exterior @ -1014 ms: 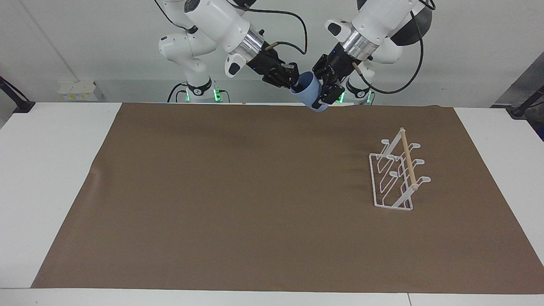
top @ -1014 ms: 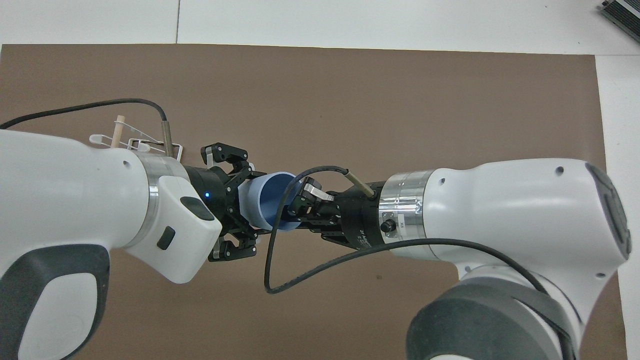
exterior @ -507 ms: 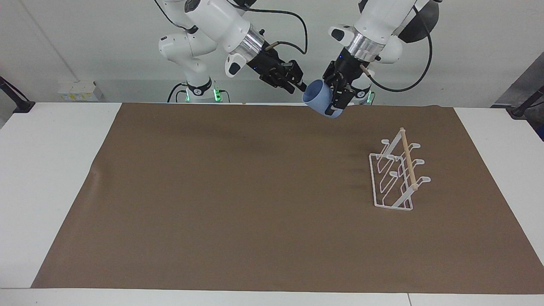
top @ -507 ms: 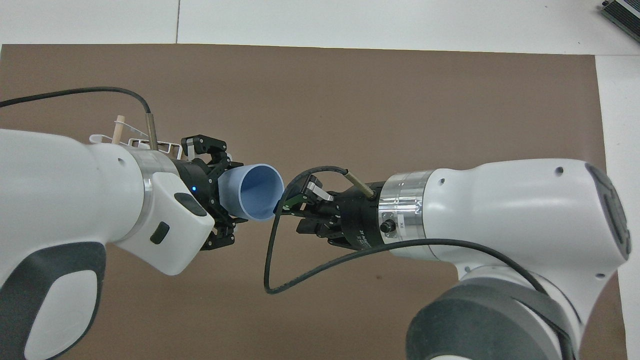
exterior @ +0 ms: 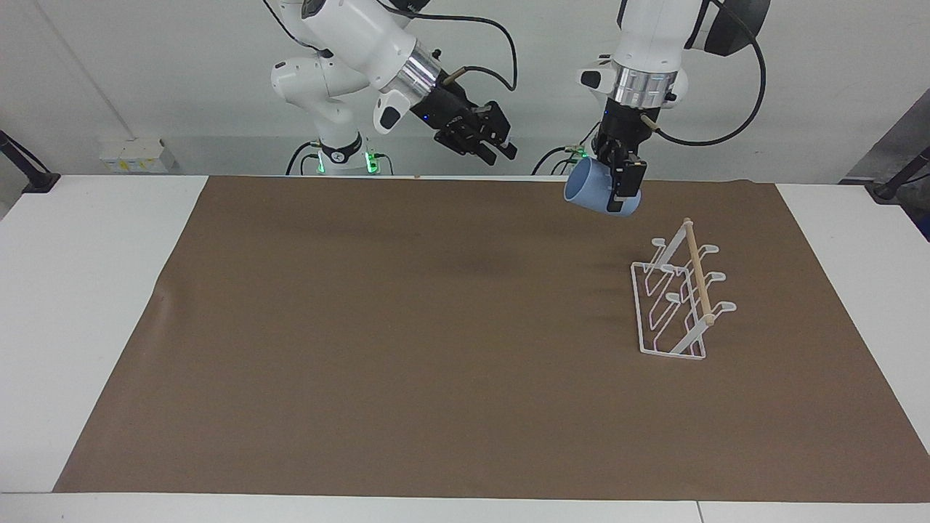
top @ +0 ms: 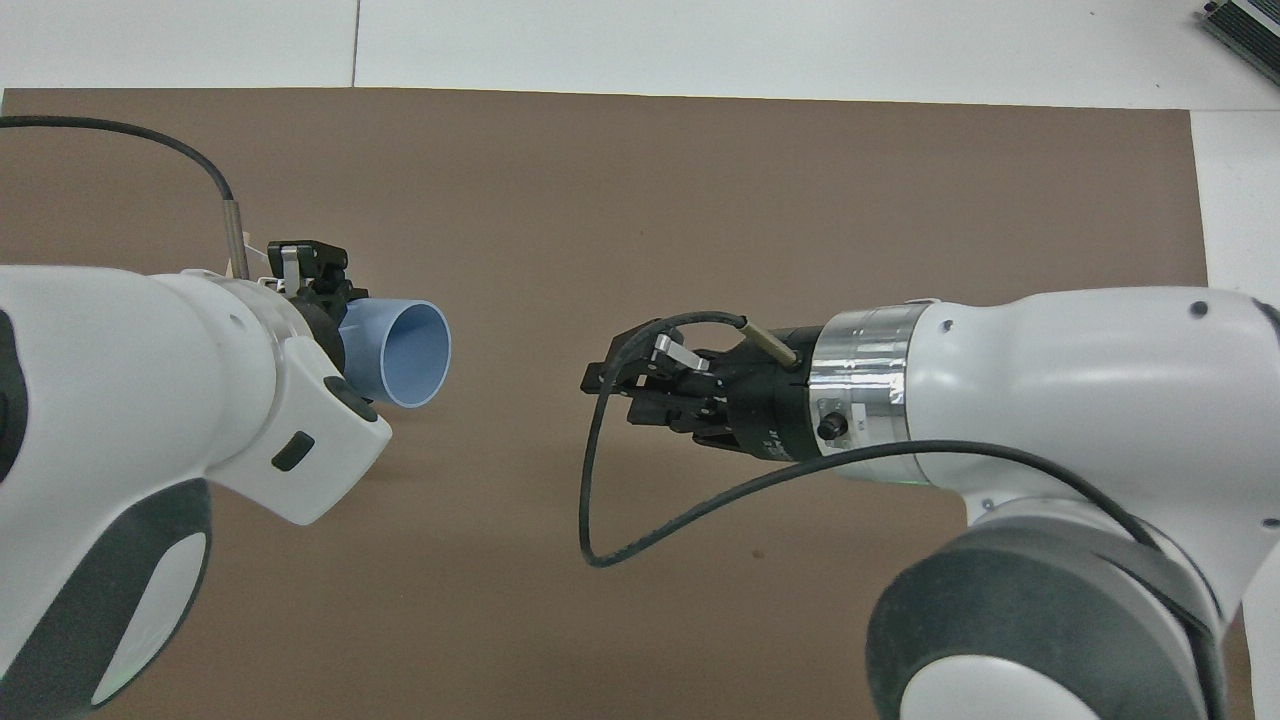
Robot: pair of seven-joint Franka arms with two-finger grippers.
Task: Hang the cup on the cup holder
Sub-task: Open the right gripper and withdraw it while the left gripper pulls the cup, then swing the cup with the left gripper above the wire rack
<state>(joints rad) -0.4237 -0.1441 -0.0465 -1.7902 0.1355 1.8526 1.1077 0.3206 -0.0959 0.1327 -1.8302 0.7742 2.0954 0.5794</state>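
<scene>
My left gripper (exterior: pixel 623 190) clamps the small light-blue plastic tumbler (exterior: pixel 597 195) by its base end, carrying it on its side above the brown mat (exterior: pixel 407 341), near the white wire cup holder with a wooden dowel (exterior: pixel 683 301) at my left arm's end of the desk (exterior: pixel 80 290). Its mouth faces my right arm, which I judge suits sliding it onto a slanted prong. The tumbler is empty; every prong stands bare. My right gripper (exterior: pixel 488 142) draws back through the air, its fingers parted, holding nothing.

Matt plastic cup (exterior: pixel 597 194); white wire cup holder (exterior: pixel 679 299) with wooden dowel
</scene>
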